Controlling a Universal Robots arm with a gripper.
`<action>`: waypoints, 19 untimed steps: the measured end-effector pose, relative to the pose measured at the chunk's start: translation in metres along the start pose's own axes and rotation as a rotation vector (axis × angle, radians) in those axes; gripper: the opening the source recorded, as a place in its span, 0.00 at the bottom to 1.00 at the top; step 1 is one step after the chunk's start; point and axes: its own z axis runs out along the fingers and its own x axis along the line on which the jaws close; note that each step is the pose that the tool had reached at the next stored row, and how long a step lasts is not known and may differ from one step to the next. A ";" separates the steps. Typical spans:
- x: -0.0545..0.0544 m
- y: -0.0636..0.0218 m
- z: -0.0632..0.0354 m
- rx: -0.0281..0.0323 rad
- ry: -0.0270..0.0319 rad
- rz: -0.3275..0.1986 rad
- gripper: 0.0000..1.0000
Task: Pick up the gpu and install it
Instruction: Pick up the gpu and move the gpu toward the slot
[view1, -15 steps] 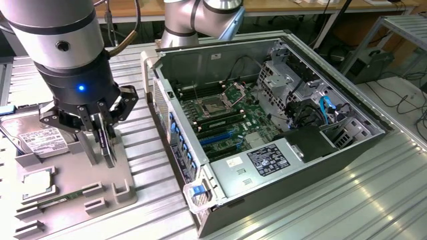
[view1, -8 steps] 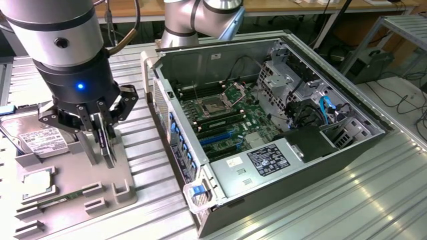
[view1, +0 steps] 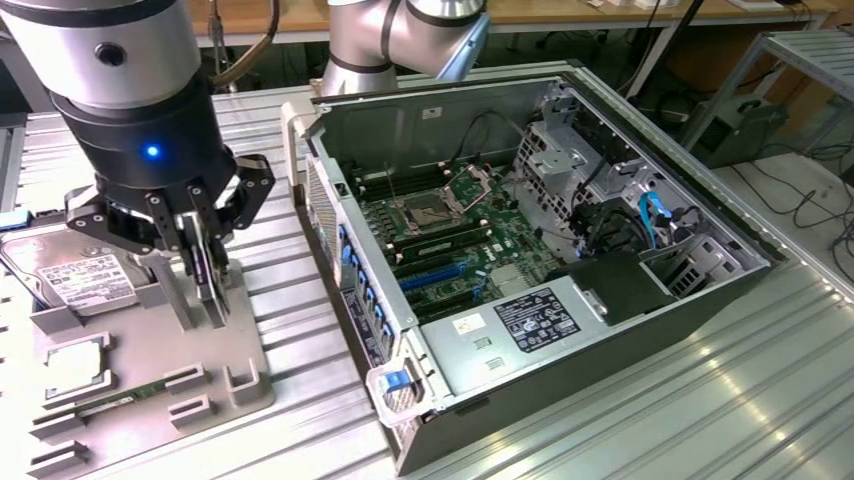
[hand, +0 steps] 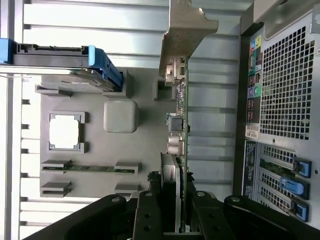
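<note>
**Pincer clamped on the gpu at the parts holder, open PC case at 3 o'clock**

On the ribbed metal counter (view1: 641, 400) the open computer case (view1: 387, 115) lies on its side at 3 o'clock from the pincer (view1: 200, 245) in the exterior view, with a strip of bare counter between. Its rear wall, I judge, is the edge any carry must clear. At 9 o'clock the grey parts holder (view1: 160, 350) carries the hard drive (view1: 67, 275). The gpu (hand: 178, 125) stands on edge there, straight under the wrist at 6 o'clock. It passes between the fingers, its silver bracket (hand: 187, 30) at the far end of its long axis. The pincer pinches the card by both faces. The board's blue expansion slots (view1: 434, 272) run about 8 to 2 o'clock.
</note>
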 end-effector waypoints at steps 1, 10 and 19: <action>0.000 0.0001 -0.0029 0.0001 0.0000 0.000 0.28; -0.001 0.0012 -0.0298 0.0011 0.0000 0.000 0.28; -0.001 0.0020 -0.0526 0.0013 0.0000 0.000 0.28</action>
